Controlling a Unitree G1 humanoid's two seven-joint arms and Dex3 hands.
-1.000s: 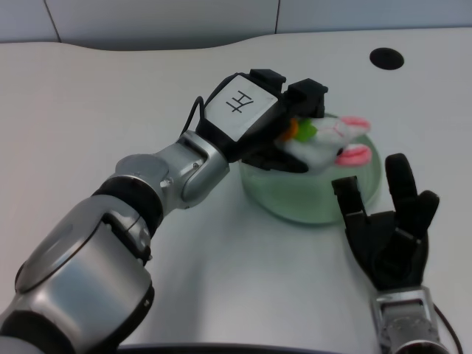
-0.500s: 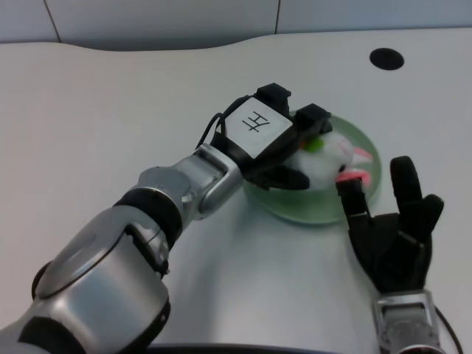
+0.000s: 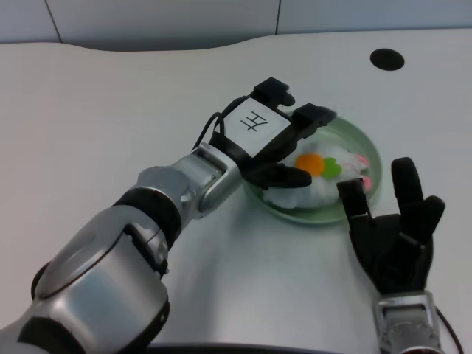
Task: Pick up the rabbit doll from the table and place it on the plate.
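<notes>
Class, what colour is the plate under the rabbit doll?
Translucent pale green plate, seen in the head view.

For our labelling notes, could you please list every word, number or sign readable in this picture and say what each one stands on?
"左": one black character on the white panel on the back of the left hand.
No other text can be read: none shows on the plate, the rabbit doll, the table or the right hand.

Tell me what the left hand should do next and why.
Probably lift the left hand up and back off the plate. The doll already lies on the plate, and the fingers look spread above it, so nothing seems left to hold.
</notes>
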